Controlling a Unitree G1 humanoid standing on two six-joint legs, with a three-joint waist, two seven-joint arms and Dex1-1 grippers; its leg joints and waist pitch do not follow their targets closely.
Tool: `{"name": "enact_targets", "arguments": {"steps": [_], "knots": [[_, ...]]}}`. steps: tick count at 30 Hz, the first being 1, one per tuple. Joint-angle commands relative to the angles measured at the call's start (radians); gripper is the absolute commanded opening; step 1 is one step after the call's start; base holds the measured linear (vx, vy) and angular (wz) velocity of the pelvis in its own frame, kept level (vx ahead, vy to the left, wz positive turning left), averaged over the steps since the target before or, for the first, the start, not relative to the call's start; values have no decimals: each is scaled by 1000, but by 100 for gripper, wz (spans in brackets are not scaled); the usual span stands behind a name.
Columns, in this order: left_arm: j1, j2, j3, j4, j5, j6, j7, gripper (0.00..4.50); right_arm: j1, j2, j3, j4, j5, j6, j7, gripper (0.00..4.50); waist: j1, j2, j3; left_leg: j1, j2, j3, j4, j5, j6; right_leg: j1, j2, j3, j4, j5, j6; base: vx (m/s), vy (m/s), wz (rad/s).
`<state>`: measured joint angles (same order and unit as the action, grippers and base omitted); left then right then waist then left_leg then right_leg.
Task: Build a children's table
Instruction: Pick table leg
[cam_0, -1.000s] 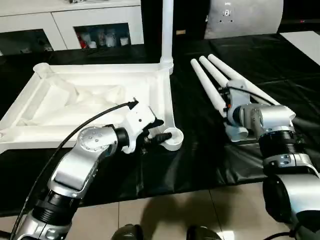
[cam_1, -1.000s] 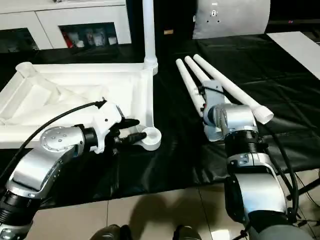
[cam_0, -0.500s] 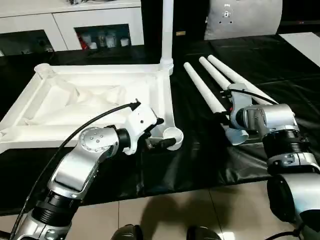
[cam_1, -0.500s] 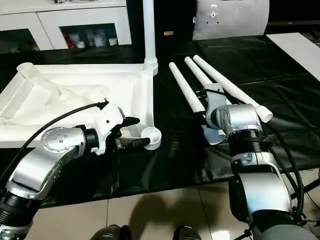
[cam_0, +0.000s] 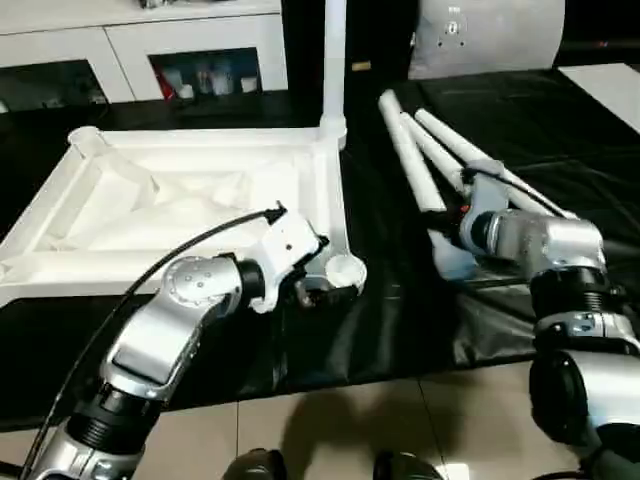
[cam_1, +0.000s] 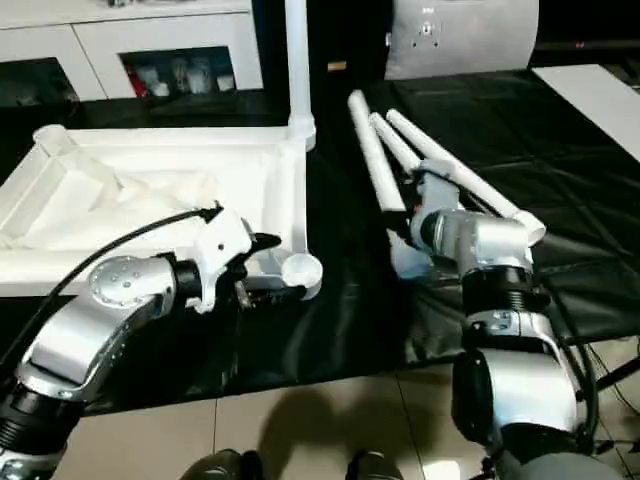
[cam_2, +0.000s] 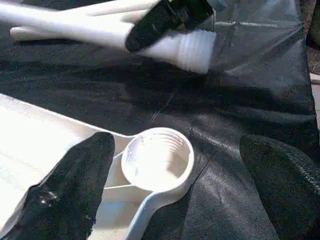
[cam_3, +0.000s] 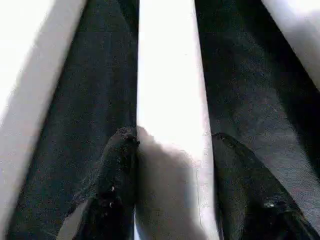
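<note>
**White leg gripped; corner socket freed**

White plastic tabletop (cam_0: 190, 200) lies ribs-up on black counter (cam_0: 400, 320); one leg already upright in far socket. L gripper (cam_2: 170, 180) jaws have spread wide around near corner socket (cam_2: 157, 157), no grip. R gripper (cam_3: 170, 185) jaws have clamped a loose leg (cam_0: 410, 160), swung off its neighbours. Next, prob.: carry leg to socket.

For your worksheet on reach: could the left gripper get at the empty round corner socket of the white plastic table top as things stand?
Probably yes. The left gripper stands open with its black fingers either side of the round corner socket, nothing lying between them; the right gripper and its white tube leg sit apart.
</note>
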<state>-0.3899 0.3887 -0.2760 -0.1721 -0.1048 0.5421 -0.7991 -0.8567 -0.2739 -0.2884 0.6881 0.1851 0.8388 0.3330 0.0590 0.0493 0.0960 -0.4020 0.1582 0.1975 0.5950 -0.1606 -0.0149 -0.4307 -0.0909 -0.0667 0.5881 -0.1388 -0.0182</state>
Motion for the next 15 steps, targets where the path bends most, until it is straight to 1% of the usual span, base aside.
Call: {"name": "enact_targets", "arguments": {"steps": [1,2,3,4,5,6,7,8,9,10,11,13,14,15], "knots": [[2,9,-3,-9,0,4,2,450,-1,8,-31,-51,37,3,-7,184,2,-6,-78,31,56,-31,-69,-247,12,56,-50,38,-63,-282,-194,0,0,0],[2,9,-3,-10,-1,4,3,450,1,12,-41,-58,46,5,-7,184,1,-4,-77,30,56,-30,-69,-246,13,55,-50,38,-63,-278,-196,0,0,0],[1,8,-4,-10,-2,5,3,450,9,22,-59,-77,62,-23,-13,184,2,-5,-77,32,55,-29,-68,-250,12,54,-50,38,-64,-285,-197,0,0,0],[-1,6,-4,-9,-3,5,4,450,29,32,-61,-116,70,-94,-1,184,2,-5,-77,31,55,-29,-68,-254,12,53,-52,39,-65,-292,-196,0,0,0],[-2,4,-3,-10,-4,3,7,450,47,42,-61,-154,78,-159,12,184,4,0,-74,31,56,-30,-70,-270,9,49,-54,39,-68,-312,-184,0,0,0],[-4,0,-2,-10,-5,2,10,450,60,55,-69,-187,86,-212,10,184,4,-2,-73,31,57,-29,-71,-278,7,48,-55,40,-70,-320,-174,0,0,0],[-6,-5,0,-10,-7,-2,14,450,65,69,-88,-211,94,-237,-19,184,3,-4,-76,31,57,-31,-72,-275,5,49,-54,40,-67,-316,-170,0,0,0],[-12,-29,17,-7,-15,-27,35,450,75,81,-106,-246,84,-275,-81,184,2,-3,-74,31,56,-31,-73,-270,5,47,-54,40,-68,-319,-172,0,0,0],[-12,-29,17,-7,-15,-27,36,450,75,81,-106,-246,83,-275,-82,184,1,-3,-73,33,56,-31,-74,-275,0,46,-50,39,-70,-328,-174,0,0,0],[-21,-50,36,-1,-20,-45,60,450,81,77,-106,-262,78,-277,-91,184,1,-4,-73,34,55,-30,-73,-281,0,46,-50,38,-71,-335,-173,0,0,0],[-33,-76,62,8,-27,-56,92,450,86,76,-111,-276,83,-286,-84,184,-1,-1,-69,34,54,-29,-75,-303,-3,44,-47,38,-73,-354,-168,0,0,0],[-77,-136,132,38,-56,-68,163,450,102,79,-129,-311,119,-334,-28,184,1,-4,-70,34,52,-29,-73,-314,-2,46,-49,37,-78,-369,-157,0,0,0],[-118,-175,186,70,-77,-67,220,450,124,87,-145,-350,184,-320,55,184,2,-3,-69,33,48,-28,-72,-320,7,49,-47,36,-79,-375,-148,0,0,0],[-137,-191,208,82,-88,-60,243,450,138,97,-152,-372,216,-320,83,184,4,-1,-69,30,50,-32,-73,-316,18,53,-50,35,-80,-371,-142,0,0,0]]}}
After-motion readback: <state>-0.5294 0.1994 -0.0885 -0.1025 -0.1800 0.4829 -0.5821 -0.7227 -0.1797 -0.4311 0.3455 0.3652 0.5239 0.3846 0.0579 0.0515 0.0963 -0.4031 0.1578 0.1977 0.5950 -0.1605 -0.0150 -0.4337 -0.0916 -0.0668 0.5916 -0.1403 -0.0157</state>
